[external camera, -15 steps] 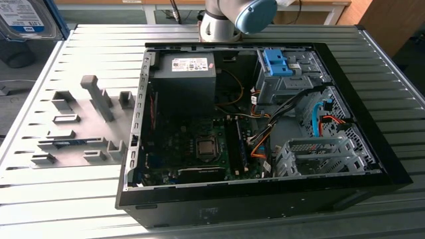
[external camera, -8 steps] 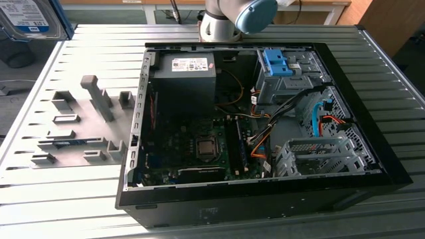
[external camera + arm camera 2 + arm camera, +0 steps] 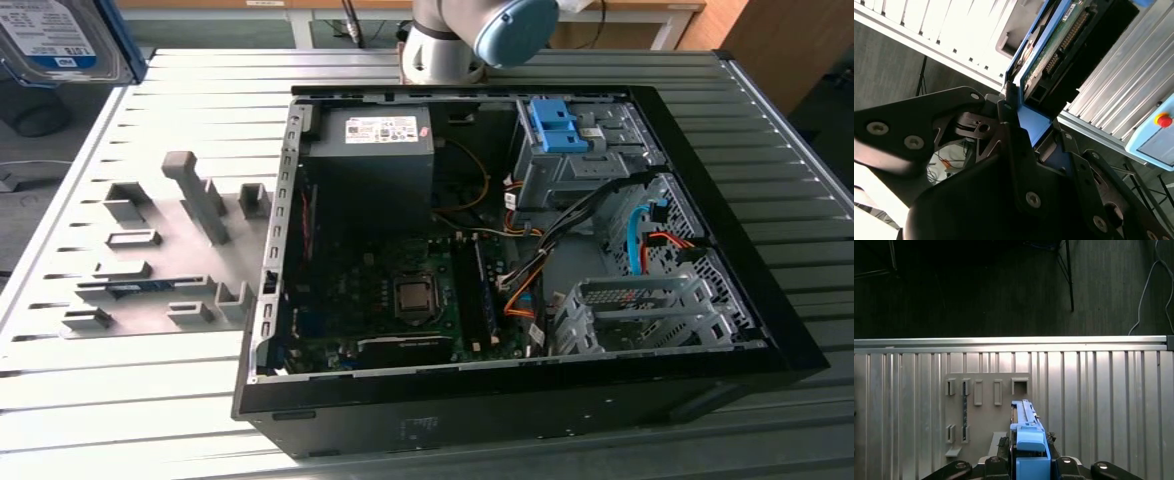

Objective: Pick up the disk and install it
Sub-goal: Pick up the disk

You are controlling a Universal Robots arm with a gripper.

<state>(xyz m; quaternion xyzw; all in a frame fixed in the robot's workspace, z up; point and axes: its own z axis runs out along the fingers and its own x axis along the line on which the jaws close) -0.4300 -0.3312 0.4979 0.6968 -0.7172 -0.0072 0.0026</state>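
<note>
The disk is clamped in the end effector, whose dark fingers close from both sides on the blue plastic tab at one end of the drive. In the second wrist view its underside faces the camera: a green circuit board with a row of connector pins, framed by blue rails along the long edges. In the first wrist view the disk is seen edge-on as a narrow blue strip rising from the end effector, held in the air over the ribbed metal worktop and the grey fixture plate with its upright slots. In the exterior view the disk sits in the upper corner on the exterior view's left, showing its white-and-blue label and a blue rail down one side. It is well apart from the open computer case lying on the worktop, where a light-blue bracket stands in the drive cage.
</note>
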